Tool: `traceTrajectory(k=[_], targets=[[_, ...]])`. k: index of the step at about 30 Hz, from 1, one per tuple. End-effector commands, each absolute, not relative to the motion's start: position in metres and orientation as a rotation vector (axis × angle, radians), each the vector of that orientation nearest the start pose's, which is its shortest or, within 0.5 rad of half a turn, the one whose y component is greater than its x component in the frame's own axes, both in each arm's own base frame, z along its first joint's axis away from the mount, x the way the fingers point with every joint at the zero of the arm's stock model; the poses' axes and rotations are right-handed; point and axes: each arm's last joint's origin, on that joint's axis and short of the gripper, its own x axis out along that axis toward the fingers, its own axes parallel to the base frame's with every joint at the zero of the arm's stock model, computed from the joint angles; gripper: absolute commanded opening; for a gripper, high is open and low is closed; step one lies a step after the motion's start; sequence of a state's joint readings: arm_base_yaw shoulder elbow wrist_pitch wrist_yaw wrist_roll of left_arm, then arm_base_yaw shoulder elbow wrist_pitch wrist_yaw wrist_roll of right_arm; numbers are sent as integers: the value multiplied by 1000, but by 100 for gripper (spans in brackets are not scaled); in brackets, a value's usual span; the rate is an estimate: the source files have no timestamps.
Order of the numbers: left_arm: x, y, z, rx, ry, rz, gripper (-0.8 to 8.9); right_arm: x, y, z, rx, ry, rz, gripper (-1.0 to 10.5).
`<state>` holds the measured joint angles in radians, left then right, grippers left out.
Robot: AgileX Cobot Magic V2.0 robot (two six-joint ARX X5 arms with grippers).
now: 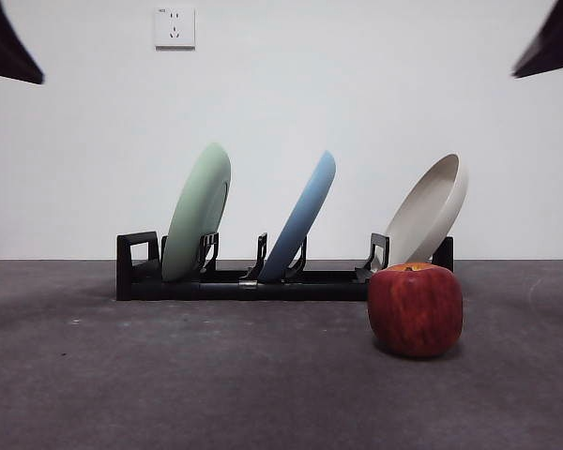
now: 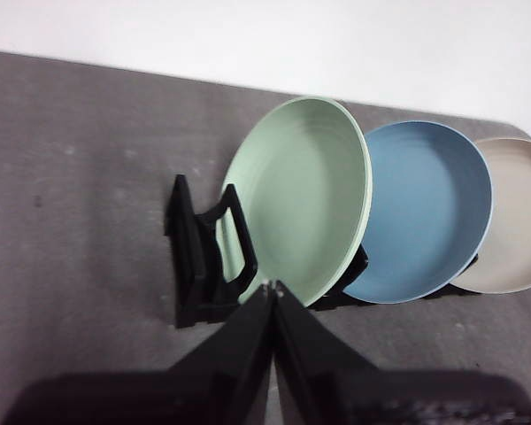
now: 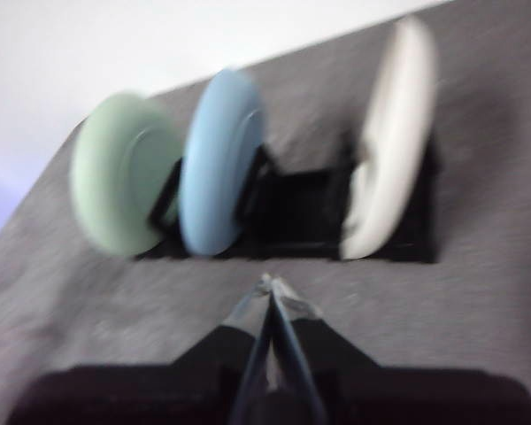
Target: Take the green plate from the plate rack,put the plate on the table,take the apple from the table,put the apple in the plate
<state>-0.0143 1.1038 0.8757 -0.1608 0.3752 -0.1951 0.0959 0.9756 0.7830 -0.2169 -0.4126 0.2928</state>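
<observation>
The green plate [image 1: 198, 211] leans in the left slot of the black plate rack [image 1: 235, 279]; it also shows in the left wrist view [image 2: 301, 199] and, blurred, in the right wrist view [image 3: 119, 186]. The red apple [image 1: 415, 308] stands on the dark grey table [image 1: 169, 375] in front of the rack's right end. My left gripper [image 2: 273, 288] is shut and empty, raised in front of the green plate and apart from it. My right gripper [image 3: 270, 283] is shut and empty, raised in front of the rack [image 3: 301, 212]. Both arms show only as black tips at the front view's top corners.
A light blue plate [image 1: 303, 220] leans in the rack's middle slot and a cream-white plate [image 1: 430, 211] in the right slot. A white wall with a socket [image 1: 174, 27] stands behind the table.
</observation>
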Motion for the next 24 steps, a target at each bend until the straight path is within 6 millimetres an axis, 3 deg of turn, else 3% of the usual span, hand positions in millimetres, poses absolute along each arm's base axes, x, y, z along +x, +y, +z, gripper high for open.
traceTrajectory(k=[1,5,15,20,24], targets=[[266,-18,312,-231,487,-390,7,220,34,299,345,512,490,39],[301,-28,322,-226,571,-430,230,230,35,301,351,555,487,282],[380,-71,334,-213,624,-564,239,232,35,300,352,561,484,284],[403,-95,326,-194,659,-605,239,231,35,300,352,562,484,284],[411,-108,312,-166,691,-589,238,231,35,300,353,566,482,284]])
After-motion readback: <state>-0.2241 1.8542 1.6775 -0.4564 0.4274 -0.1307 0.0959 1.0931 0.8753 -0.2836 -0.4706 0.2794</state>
